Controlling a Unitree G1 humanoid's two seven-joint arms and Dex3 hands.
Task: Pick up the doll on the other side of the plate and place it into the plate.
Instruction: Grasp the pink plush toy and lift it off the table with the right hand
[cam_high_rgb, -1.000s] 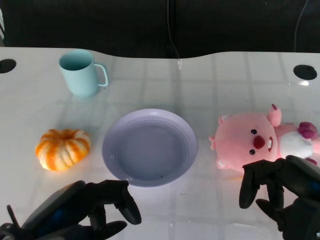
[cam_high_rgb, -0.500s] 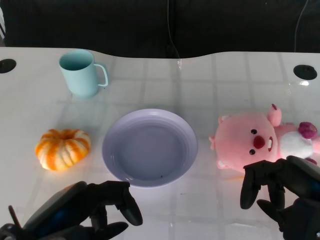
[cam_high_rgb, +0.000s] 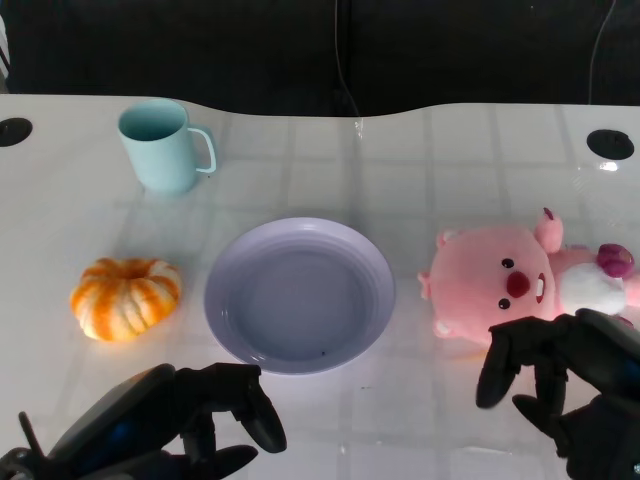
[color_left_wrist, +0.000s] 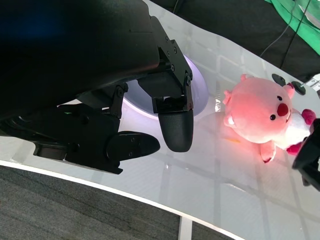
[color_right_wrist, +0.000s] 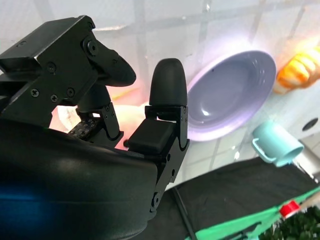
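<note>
- While the right hand (cam_high_rgb: 565, 385) hung at about 4 o'clock from the plate (cam_high_rgb: 299, 296), its fingers (cam_high_rgb: 497, 365) were spread apart and curled downward with nothing in them, just at the near edge of the doll (cam_high_rgb: 525, 282); couldn't tell if a fingertip actually touched the plush.
- Left hand (cam_high_rgb: 175, 415) sat at roughly 7 o'clock from the plate, close to its near rim, fingers (cam_high_rgb: 253, 405) loosely apart and holding nothing. Left wrist view showed the fingertips over bare table.
- Pink plush doll was lying on the white table (cam_high_rgb: 400, 170) at 3 o'clock from the plate, near it but not touching, face up, with a red nose and white belly.
- Plate was lavender and had nothing in it.
- Orange pumpkin (cam_high_rgb: 126, 297) sat at 9 o'clock from the plate, and a light teal mug (cam_high_rgb: 162, 146) at about 11 o'clock, handle pointing right.
- No readable labels or writing anywhere that I could spot.
</note>
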